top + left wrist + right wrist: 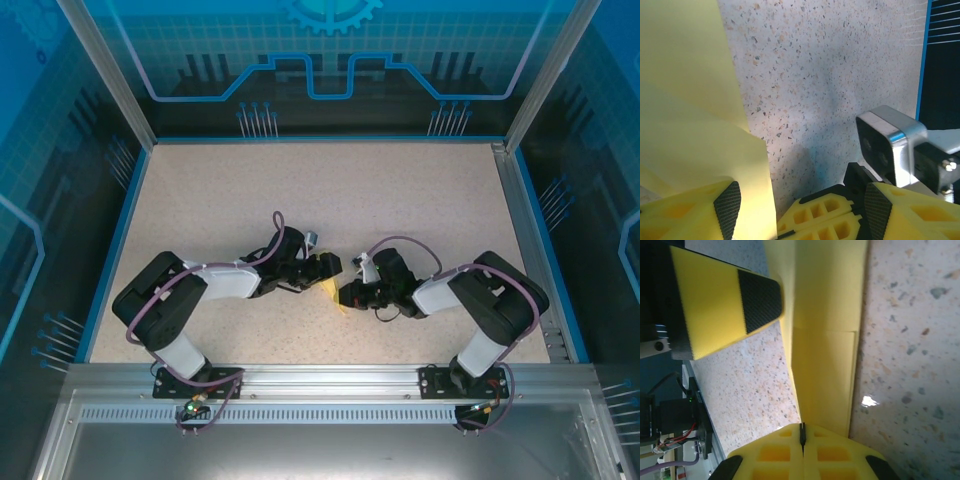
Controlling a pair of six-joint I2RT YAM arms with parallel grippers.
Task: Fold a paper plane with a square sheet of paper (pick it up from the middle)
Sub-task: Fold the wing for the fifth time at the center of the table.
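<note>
The yellow sheet of paper (333, 290) lies folded into a long narrow shape with overlapping layers (825, 315) on the speckled table, between the two grippers. My right gripper (801, 427) is shut, and the paper's raised fold edge runs into the seam between its fingers. My left gripper (802, 209) is open. Its left pad (727, 207) rests against the paper (685, 125), its right pad (877, 210) stands over bare table, and the right gripper's shut fingers (785, 227) sit between them. In the top view the left gripper (322, 268) and the right gripper (350, 295) meet at the table's middle.
The speckled tabletop (300, 190) is framed by a blue edge and dark walls with blue patterns. An aluminium rail (320, 380) with both arm bases runs along the near side. The right wrist camera housing (890, 145) sits close to my left gripper's right finger.
</note>
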